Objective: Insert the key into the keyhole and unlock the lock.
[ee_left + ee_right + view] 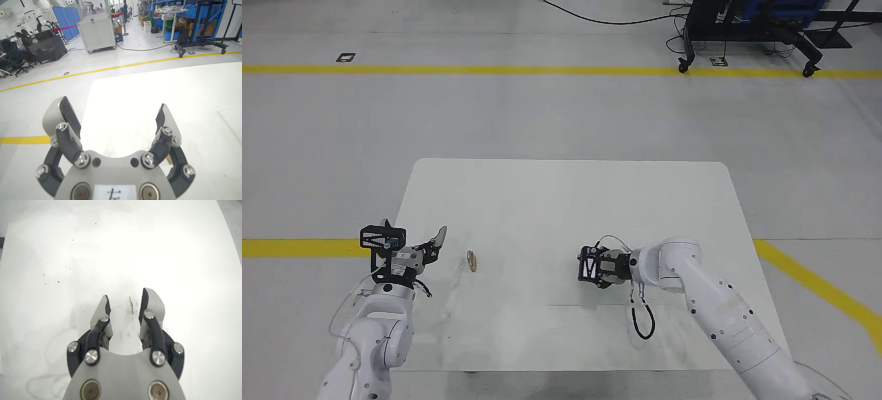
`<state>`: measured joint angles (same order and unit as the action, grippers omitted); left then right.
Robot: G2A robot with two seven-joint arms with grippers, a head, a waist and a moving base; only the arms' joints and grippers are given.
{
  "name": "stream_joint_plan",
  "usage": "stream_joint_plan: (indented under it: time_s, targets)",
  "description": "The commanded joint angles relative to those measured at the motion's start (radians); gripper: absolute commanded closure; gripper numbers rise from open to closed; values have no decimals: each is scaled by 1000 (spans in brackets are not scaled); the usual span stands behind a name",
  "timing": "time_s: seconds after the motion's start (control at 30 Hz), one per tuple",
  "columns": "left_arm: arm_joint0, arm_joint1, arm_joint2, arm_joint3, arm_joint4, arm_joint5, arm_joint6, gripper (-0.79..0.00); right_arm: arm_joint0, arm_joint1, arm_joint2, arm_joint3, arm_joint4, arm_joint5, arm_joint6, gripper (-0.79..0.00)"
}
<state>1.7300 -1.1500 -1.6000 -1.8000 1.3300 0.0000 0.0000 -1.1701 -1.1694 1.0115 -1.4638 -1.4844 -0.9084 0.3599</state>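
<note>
Top view: a small brass lock, probably a padlock, lies toward the white surface's left side, about midway front to back, just beside the left claw. The right claw is near the surface's middle.

Left wrist view: the left claw is spread wide and holds nothing.

Right wrist view: a thin silver key lies between the parted fingers of the right claw, with its long axis along them.

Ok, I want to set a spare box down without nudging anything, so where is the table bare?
The far half of the table, from its far edge to the hands, is bare, as is the gap between the small brass item and the right hand. The middle band is crowded: left hand, brass item, right hand open around a thin metal piece.
</note>
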Motion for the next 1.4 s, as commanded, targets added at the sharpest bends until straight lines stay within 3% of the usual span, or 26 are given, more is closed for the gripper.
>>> stream_joint_plan:
  time_s: [0.0, 0.07, 0.17, 0.2, 0.5, 0.77, 1.1, 1.37]
  targets:
    - [0, 0, 0, 0, 0, 0, 0, -785, 13, -2, -13, 9, -3, 2, 15, -231]
    - [0, 0, 0, 0, 0, 0, 0, -785, 27, -5, -31, 13, -17, 6, 34, -206]
    - [0, 0, 0, 0, 0, 0, 0, -785, 41, -7, -44, 11, -21, 11, 30, -6]
    - [0, 0, 0, 0, 0, 0, 0, -785, 43, -7, -43, 10, -23, 14, 27, 0]
    - [0, 0, 0, 0, 0, 0, 0, -785, 6, 8, 8, -34, -29, 68, -79, 0]
    - [0, 0, 0, 0, 0, 0, 0, -785, -78, 27, 94, -19, 43, 107, -362, 0]
    - [0, 0, 0, 0, 0, 0, 0, -785, -79, 27, 94, -18, 41, 114, -358, 0]
    - [0, 0, 0, 0, 0, 0, 0, -785, -88, 12, 124, 54, 424, 48, -604, 0]
